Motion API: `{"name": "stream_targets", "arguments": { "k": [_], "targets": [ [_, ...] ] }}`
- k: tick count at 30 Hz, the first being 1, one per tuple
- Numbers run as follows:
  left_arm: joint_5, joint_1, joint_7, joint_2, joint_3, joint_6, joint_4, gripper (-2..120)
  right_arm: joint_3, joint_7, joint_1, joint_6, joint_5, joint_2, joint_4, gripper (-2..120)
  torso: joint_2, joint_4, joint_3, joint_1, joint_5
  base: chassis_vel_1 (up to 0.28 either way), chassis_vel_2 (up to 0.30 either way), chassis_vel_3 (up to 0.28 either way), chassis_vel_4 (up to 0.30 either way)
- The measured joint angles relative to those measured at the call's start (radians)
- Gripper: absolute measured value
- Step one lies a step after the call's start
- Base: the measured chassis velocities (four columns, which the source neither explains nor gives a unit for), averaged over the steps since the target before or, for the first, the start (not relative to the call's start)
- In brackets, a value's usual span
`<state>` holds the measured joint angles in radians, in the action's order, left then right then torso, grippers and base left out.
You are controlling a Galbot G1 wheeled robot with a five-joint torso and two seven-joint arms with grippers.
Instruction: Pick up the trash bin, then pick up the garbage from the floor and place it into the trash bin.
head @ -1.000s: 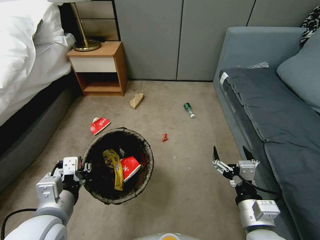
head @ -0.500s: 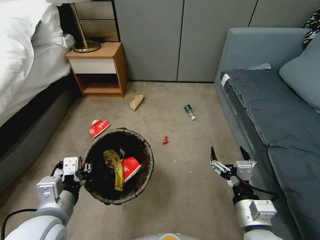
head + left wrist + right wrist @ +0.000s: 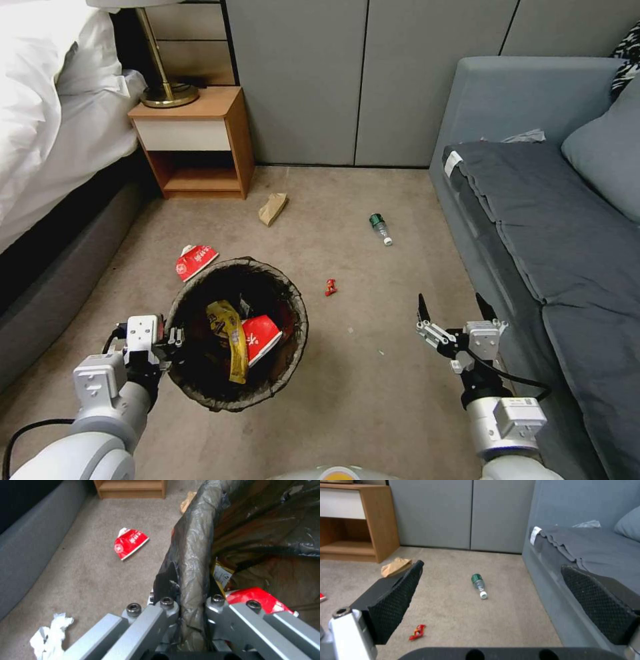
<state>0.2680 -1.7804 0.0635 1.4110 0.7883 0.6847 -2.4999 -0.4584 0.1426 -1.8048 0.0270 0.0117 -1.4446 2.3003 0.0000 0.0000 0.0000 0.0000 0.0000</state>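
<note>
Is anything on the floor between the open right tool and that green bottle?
Nothing visible. Bare carpet lies between the right tool and the green bottle; the small red wrapper sits off to the side, toward the trash bin.

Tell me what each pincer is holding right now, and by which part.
Left pincer grips the trash bin by its bag-covered rim. Right pincer is open and holds nothing.

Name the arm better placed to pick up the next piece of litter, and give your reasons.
Right. The right end effector hangs open and empty over the carpet, with the small red wrapper and green bottle lying ahead of it. The left end effector is clamped on the trash bin rim.
</note>
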Motion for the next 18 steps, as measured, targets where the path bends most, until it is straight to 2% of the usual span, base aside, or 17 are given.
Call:
{"name": "stream_targets", "arguments": {
  "k": [18],
  "targets": [
    [0.000,-0.002,-0.001,0.000,0.000,0.000,0.000,1,0.000,0.000,0.007,-0.004,-0.002,-0.002,-0.009,100,0.000,0.0000,0.000,0.000,0.0000,-0.074,0.071,0.076,-0.077]
  ]
}}
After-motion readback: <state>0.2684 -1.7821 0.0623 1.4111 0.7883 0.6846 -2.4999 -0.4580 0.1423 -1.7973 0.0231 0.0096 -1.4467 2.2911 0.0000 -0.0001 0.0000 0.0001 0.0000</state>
